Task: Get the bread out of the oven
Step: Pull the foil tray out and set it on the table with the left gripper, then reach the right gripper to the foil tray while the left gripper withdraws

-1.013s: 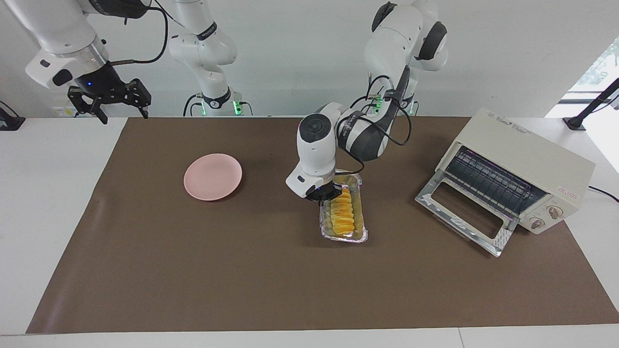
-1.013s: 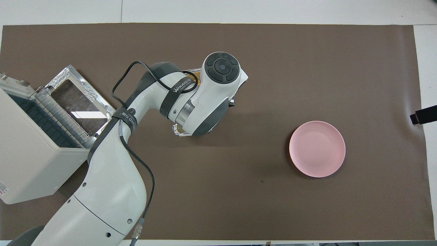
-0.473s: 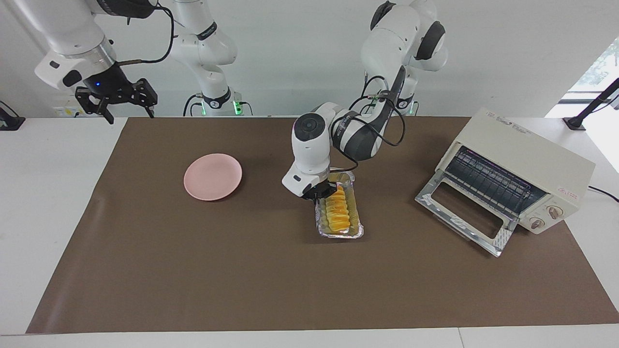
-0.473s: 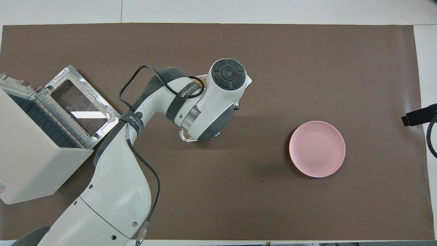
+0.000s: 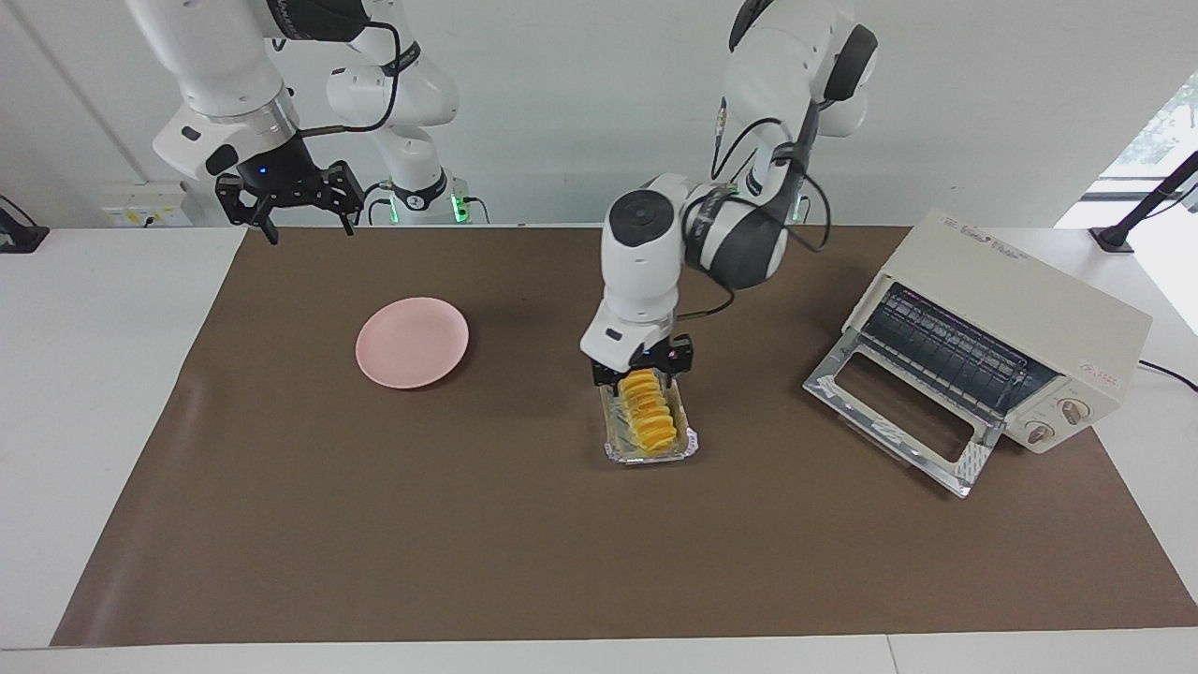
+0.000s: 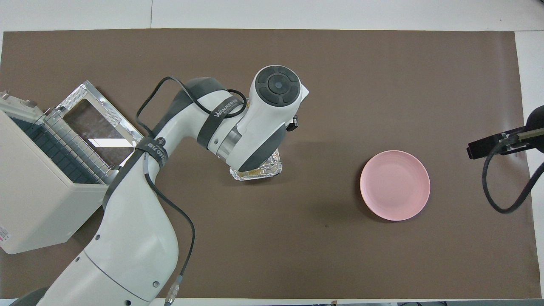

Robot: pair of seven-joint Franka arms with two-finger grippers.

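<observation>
The yellow-orange bread (image 5: 648, 419) lies in a crinkled silver foil tray (image 5: 650, 456) on the brown mat, between the pink plate and the oven. My left gripper (image 5: 642, 371) points down onto the tray's end nearer the robots and has let go of its rim. In the overhead view the left arm covers the bread and only one end of the foil tray (image 6: 256, 173) shows. The cream-white oven (image 5: 1015, 314) stands at the left arm's end with its glass door (image 5: 898, 412) folded down and its rack bare. My right gripper (image 5: 298, 198) hangs open in the air above the mat's edge at the right arm's end.
A pink plate (image 5: 412, 342) sits empty on the mat toward the right arm's end; it also shows in the overhead view (image 6: 395, 185). The oven's power cable (image 5: 1170, 373) runs off at the left arm's end. A camera stand (image 5: 1137, 215) is beside the oven.
My left gripper turned at the wrist and the tray with the bread swung round with it, shifting slightly toward the plate. My right gripper moved in over the mat's edge.
</observation>
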